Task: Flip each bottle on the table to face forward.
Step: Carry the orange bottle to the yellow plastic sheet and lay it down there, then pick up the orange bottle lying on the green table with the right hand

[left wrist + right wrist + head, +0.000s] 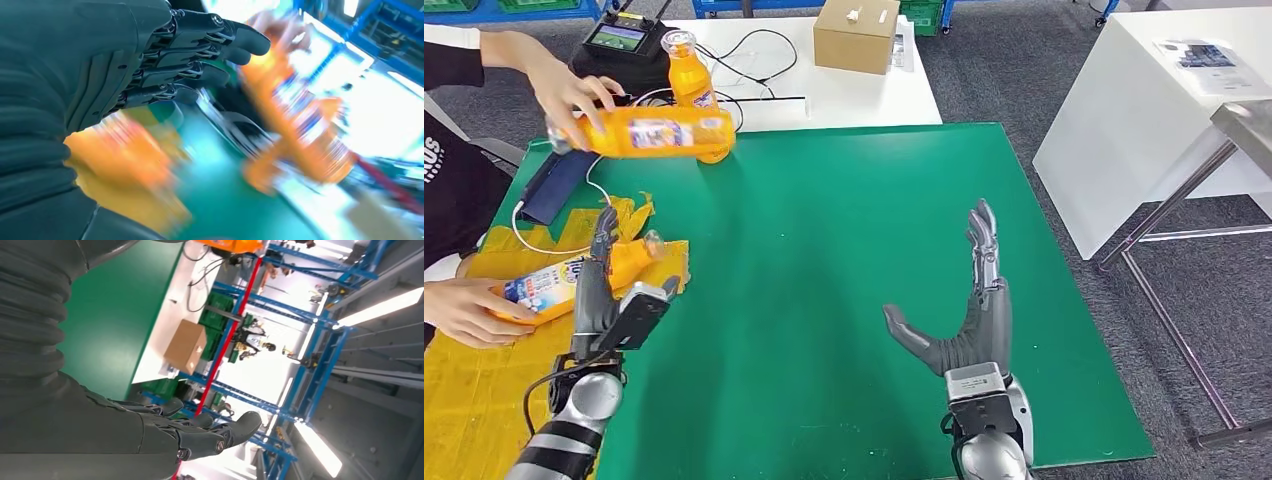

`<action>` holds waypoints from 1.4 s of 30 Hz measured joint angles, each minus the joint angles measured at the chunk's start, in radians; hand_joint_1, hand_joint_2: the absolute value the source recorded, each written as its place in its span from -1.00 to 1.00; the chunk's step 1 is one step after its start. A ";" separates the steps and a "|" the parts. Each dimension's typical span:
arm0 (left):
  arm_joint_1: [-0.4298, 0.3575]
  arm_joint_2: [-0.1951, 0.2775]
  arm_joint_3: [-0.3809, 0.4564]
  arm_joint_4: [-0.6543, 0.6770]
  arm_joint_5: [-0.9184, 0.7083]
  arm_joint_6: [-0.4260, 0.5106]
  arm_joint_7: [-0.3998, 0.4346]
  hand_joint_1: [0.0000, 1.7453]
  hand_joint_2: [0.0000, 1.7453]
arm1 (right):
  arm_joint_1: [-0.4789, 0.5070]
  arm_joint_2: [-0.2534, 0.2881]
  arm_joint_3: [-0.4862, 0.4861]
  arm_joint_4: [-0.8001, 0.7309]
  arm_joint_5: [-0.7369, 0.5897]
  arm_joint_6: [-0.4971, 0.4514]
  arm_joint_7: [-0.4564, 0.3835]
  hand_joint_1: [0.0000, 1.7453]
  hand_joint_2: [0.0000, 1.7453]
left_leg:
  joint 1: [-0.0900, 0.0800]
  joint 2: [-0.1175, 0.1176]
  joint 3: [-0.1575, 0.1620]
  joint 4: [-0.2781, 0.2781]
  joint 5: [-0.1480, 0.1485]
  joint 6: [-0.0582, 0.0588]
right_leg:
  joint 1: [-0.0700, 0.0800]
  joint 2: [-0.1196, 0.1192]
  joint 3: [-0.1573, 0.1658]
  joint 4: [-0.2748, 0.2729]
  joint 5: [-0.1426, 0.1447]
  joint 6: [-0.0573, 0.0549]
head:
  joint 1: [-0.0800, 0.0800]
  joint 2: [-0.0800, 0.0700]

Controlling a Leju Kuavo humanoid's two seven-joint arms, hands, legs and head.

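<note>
Three orange bottles are in the head view. One stands upright (pixel 690 84) at the far left of the green mat (pixel 844 250). A person's hand (pixel 564 95) holds a second bottle (pixel 649 132) sideways in the air in front of it. The third bottle (pixel 564 283) lies on yellow sheeting at the mat's left edge, with the person's other hand (pixel 464 310) on its base. My left hand (pixel 606 295) moves open well above the table, in front of this lying bottle in the head view, fingers straight, holding nothing. The left wrist view shows my left hand (pixel 150 60) with blurred orange bottles (pixel 295 125) beyond. My right hand (pixel 972 310) is open above the mat's near right part; its fingers (pixel 200 432) are spread.
A cardboard box (pixel 856 35), a black device (pixel 619 40) and cables lie on the white table behind the mat. A dark blue flat device (pixel 554 185) with a white cable sits at the mat's left edge. Yellow sheeting (pixel 474 400) covers the near left. A white table (pixel 1144 100) stands to the right.
</note>
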 joint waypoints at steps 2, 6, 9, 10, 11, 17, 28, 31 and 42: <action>0.058 -0.019 0.012 -0.124 0.097 -0.082 -0.016 -1.00 1.00 | 0.015 0.001 -0.014 -0.001 0.008 0.000 0.002 -1.00 1.00 | 0.000 0.000 0.000 0.000 0.000 0.000 | 0.000 0.000 0.000 0.000 0.000 0.000 | 0.000 0.000; 0.146 -0.045 0.028 -0.280 0.250 -0.213 -0.024 -1.00 1.00 | 0.042 0.004 -0.040 -0.007 0.022 0.000 0.005 -1.00 1.00 | 0.000 -0.001 0.000 0.000 -0.001 0.000 | 0.000 0.000 0.000 0.000 0.000 0.000 | 0.000 0.000; 0.189 -0.062 0.035 -0.343 0.371 -0.310 -0.015 -1.00 1.00 | 0.059 0.003 -0.054 -0.013 0.045 0.000 0.012 -1.00 1.00 | 0.001 0.000 0.000 0.000 0.000 0.000 | 0.000 0.000 0.000 0.000 0.000 0.000 | 0.000 0.000; 0.202 -0.067 0.035 -0.358 0.404 -0.336 -0.011 -1.00 1.00 | 0.065 0.002 -0.058 -0.014 0.057 0.000 0.016 -1.00 1.00 | 0.000 0.000 0.000 0.000 0.000 0.000 | 0.000 0.000 0.000 0.000 0.000 0.000 | 0.000 0.000; 0.214 -0.072 0.035 -0.371 0.425 -0.354 -0.008 -1.00 1.00 | 0.071 0.001 -0.062 -0.014 0.072 0.000 0.023 -1.00 1.00 | 0.000 0.000 0.000 0.000 0.000 0.000 | 0.000 0.000 0.000 0.000 0.000 0.000 | 0.000 0.000; 0.276 -0.099 0.034 -0.418 0.451 -0.375 -0.005 -1.00 1.00 | 0.107 -0.028 -0.067 -0.017 0.197 -0.006 0.078 -1.00 1.00 | 0.000 -0.001 0.000 0.000 0.000 0.000 | 0.000 0.000 0.000 0.000 0.000 0.000 | 0.000 0.000; 0.301 -0.126 0.032 -0.427 0.473 -0.395 -0.011 -1.00 1.00 | 0.123 -0.103 -0.051 -0.022 0.325 -0.001 0.158 -1.00 1.00 | 0.000 -0.001 0.000 0.000 0.000 0.000 | 0.000 0.000 0.000 0.000 0.000 0.000 | 0.000 0.000; 0.300 -0.131 0.032 -0.427 0.474 -0.400 -0.012 -1.00 1.00 | 0.119 -0.114 -0.044 -0.021 0.350 0.003 0.172 -1.00 1.00 | 0.000 -0.001 0.000 0.000 0.000 0.000 | 0.000 0.000 0.001 0.000 0.000 0.000 | 0.000 0.000; 0.291 -0.141 0.032 -0.426 0.477 -0.416 -0.012 -1.00 1.00 | 0.078 -0.130 -0.017 0.012 0.429 0.051 0.213 -1.00 1.00 | 0.000 -0.001 0.000 0.000 0.000 0.000 | 0.000 0.000 0.000 0.000 0.000 0.000 | 0.000 0.000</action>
